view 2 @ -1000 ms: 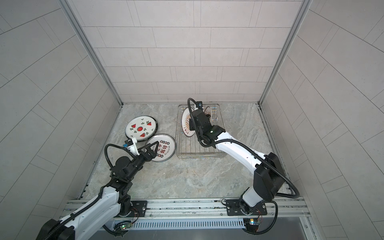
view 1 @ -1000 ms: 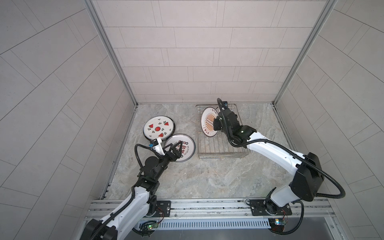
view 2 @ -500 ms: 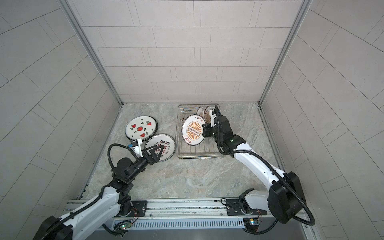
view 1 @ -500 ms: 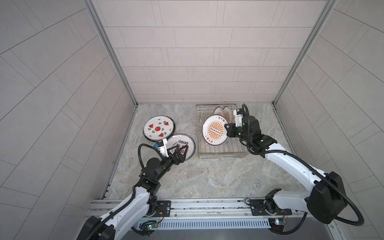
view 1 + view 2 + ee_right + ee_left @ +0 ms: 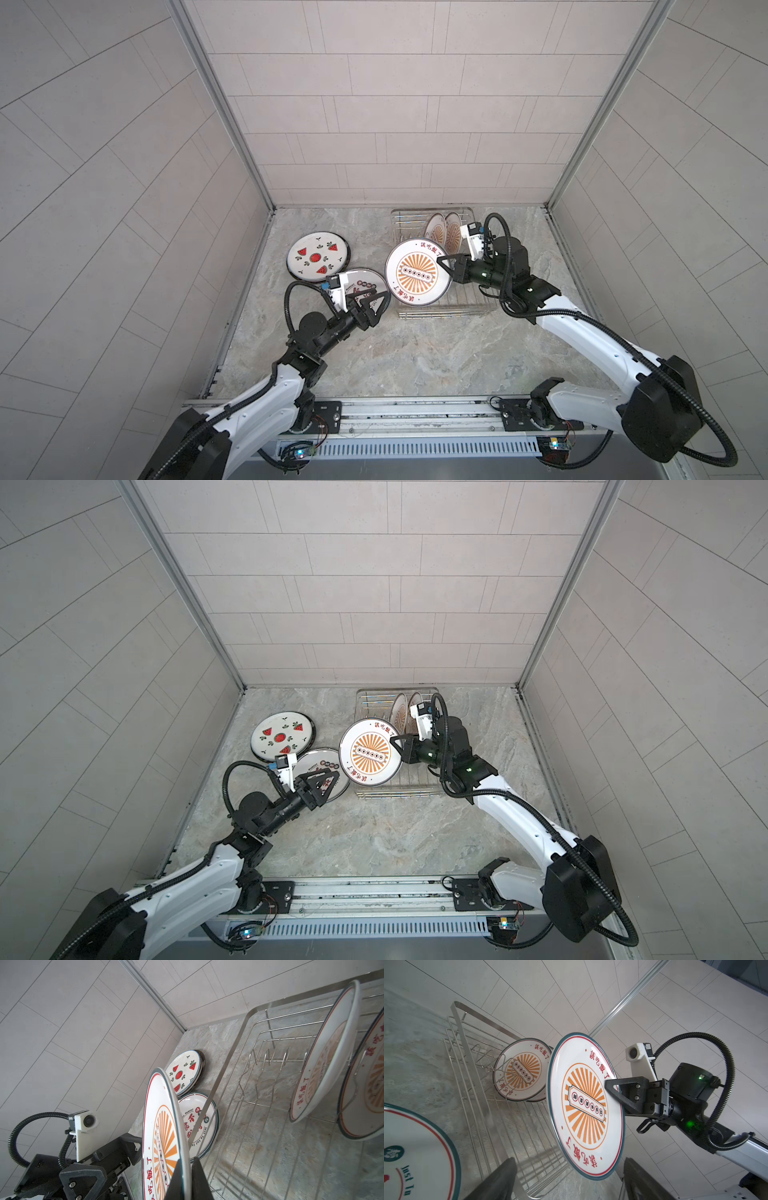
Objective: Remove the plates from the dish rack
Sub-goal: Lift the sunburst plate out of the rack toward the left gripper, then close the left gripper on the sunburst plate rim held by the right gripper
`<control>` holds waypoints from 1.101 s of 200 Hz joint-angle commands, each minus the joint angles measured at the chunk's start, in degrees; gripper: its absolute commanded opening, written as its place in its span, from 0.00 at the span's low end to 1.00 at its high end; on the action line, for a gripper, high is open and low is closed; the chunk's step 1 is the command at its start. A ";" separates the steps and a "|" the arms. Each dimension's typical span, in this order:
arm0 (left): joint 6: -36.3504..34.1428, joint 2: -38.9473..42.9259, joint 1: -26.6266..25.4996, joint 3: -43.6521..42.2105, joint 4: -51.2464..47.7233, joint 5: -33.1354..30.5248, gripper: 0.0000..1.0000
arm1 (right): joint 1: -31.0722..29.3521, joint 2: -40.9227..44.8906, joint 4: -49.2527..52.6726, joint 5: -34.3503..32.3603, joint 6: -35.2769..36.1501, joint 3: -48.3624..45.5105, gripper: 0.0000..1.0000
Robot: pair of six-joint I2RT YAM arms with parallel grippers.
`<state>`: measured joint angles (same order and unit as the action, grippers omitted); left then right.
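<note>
In a top view, mid-frame, the right gripper [image 5: 443, 264] is pinching the round white orange-sunburst ceramic plate [image 5: 417, 274] upright over the silver wire dish rack [image 5: 457, 311], likely for handover. Left wrist, bottom edge: the left gripper [image 5: 569, 1160] is hovering open-jawed beside it. Right wrist, upper right: two matching plates [image 5: 324, 1059] are leaning racked

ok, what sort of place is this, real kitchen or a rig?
Likely a lab test cell dressed as a kitchen: tile-look wall panels in aluminium framing, two arms bolted to a front rail, a dish rack with plates on a marble-look tabletop.
</note>
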<state>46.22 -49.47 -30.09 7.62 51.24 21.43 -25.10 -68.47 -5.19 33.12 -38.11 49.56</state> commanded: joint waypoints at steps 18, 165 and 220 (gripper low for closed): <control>1.58 -3.21 -0.75 3.51 1.91 -0.54 0.77 | -0.70 -0.41 -5.39 3.53 -1.17 0.14 0.06; 11.58 -13.89 -1.00 3.19 15.91 1.35 0.22 | -6.45 -0.02 -0.44 -2.22 3.63 2.73 0.06; 12.07 -13.02 -1.08 2.91 14.85 1.16 0.10 | -7.59 -1.37 0.44 -2.80 4.61 3.39 0.07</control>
<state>59.44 -63.33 -30.70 10.46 63.64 21.39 -31.44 -69.73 -5.10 31.20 -35.03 51.22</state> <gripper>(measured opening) 0.118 0.095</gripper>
